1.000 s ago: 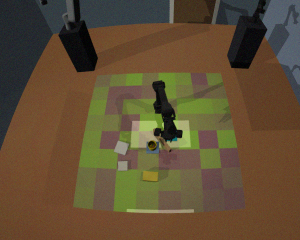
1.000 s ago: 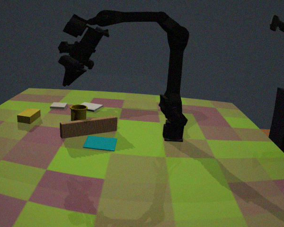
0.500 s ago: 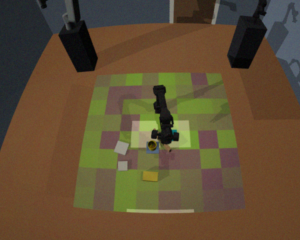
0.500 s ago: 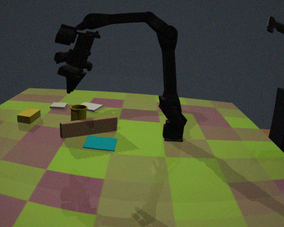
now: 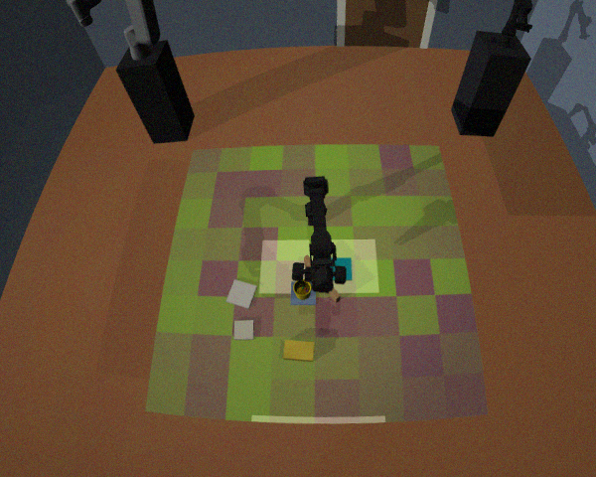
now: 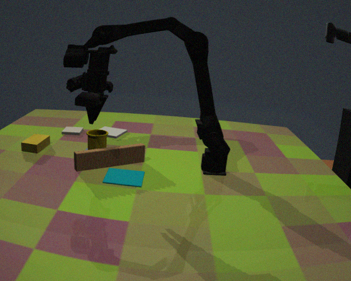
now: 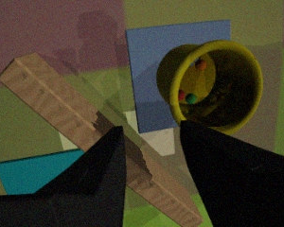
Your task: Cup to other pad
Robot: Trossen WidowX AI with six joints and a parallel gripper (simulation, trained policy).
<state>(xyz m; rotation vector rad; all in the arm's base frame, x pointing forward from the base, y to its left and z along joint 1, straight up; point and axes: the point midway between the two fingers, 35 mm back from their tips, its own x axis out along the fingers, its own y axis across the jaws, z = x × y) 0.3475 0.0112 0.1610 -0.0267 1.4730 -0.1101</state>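
Below the hand (image 6: 92, 122) (image 7: 151, 132), its fingers narrowly parted around nothing, the round yellow cup (image 5: 302, 289) (image 6: 97, 139) (image 7: 213, 87) stands upright on the blue pad (image 5: 303, 299) (image 7: 149, 80) (red, orange and green marbles (image 7: 191, 98) inside).

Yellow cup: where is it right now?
In the exterior view, the yellow cup stands just behind the wooden bar, on the blue pad.
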